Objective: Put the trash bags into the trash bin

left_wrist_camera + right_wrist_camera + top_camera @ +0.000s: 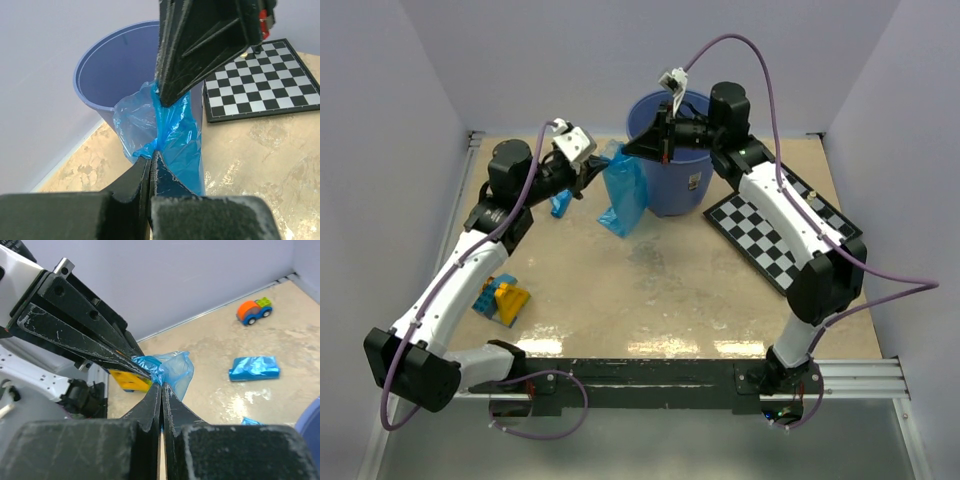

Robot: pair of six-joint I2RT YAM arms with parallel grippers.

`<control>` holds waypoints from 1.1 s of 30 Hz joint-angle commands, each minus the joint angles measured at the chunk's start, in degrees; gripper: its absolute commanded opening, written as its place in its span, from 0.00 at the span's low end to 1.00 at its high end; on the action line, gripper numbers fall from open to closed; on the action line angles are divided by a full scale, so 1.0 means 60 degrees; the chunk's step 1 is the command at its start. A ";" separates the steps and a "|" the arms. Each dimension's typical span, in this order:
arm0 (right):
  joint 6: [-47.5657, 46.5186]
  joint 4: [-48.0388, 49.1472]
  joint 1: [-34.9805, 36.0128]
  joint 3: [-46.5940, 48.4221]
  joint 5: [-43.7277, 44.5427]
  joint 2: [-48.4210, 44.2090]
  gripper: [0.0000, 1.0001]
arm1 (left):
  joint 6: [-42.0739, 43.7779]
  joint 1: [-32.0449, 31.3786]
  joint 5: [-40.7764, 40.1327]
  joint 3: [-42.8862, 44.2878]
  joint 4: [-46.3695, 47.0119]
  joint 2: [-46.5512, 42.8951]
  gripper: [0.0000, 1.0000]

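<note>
I find the left gripper (pixel 151 159) pressed shut on a trash bag (pixel 182 142), with the right gripper (pixel 162 390) pinching the same film tip to tip. The bag hangs below both, just beside the trash bin (pixel 115 65), which stands beyond the left fingertips. A second bag (pixel 253 368), folded, lies well beyond the right gripper.

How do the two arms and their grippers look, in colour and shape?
The left arm and right arm have white shells with black joints. A purple cable runs along each. The left gripper and right gripper have black, tapering, scratched fingers.
</note>
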 commanded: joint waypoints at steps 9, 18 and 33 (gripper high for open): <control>-0.3143 -0.1360 0.0471 0.0032 0.1194 -0.1301 0.00 | -0.0919 0.0277 0.1735 0.0987 -0.0637 0.0118 0.64; -0.4945 -0.2400 0.0808 0.0149 0.1165 -0.1491 0.00 | 0.0033 0.0862 0.3642 0.3345 -0.2746 0.0805 0.71; -0.5766 -0.2899 0.1042 0.0193 0.0916 -0.1667 0.00 | 0.0122 0.0980 0.2851 0.3919 -0.3100 0.1890 0.63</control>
